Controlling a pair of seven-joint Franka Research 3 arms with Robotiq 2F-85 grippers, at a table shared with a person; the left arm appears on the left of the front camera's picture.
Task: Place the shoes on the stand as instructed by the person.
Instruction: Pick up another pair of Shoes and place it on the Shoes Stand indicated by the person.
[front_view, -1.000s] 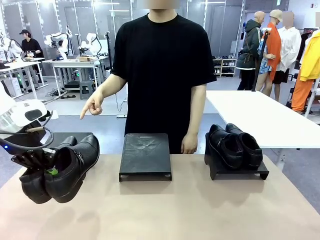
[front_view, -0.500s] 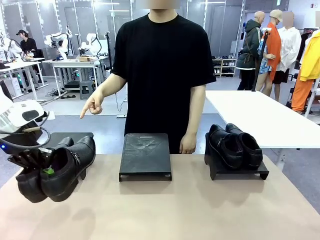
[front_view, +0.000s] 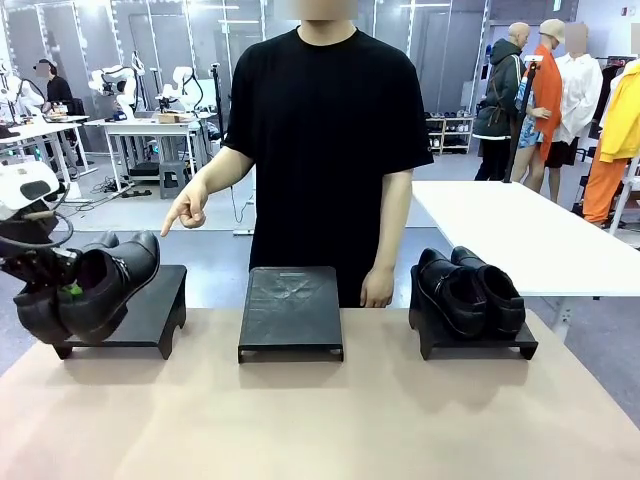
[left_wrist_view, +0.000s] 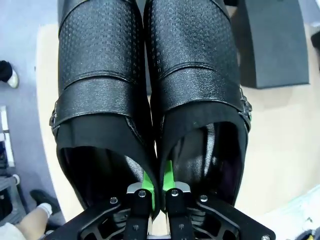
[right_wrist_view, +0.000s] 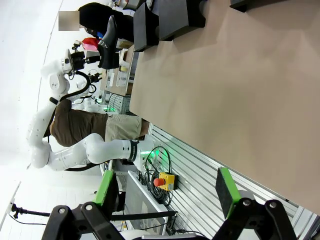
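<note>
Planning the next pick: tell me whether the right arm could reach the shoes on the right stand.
Probably yes: the right end effector is open and empty, and the shoes sit uncovered on the right stand with nothing in front.

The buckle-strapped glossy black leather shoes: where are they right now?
Front view, far left: the buckle-strapped glossy black leather shoes hang pinched together in the left gripper, over the left black stand, whether touching it is unclear.

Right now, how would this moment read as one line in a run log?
left gripper: shut on buckle-strapped shoes, above left stand | right gripper: open | person's hand: pointing left
</note>
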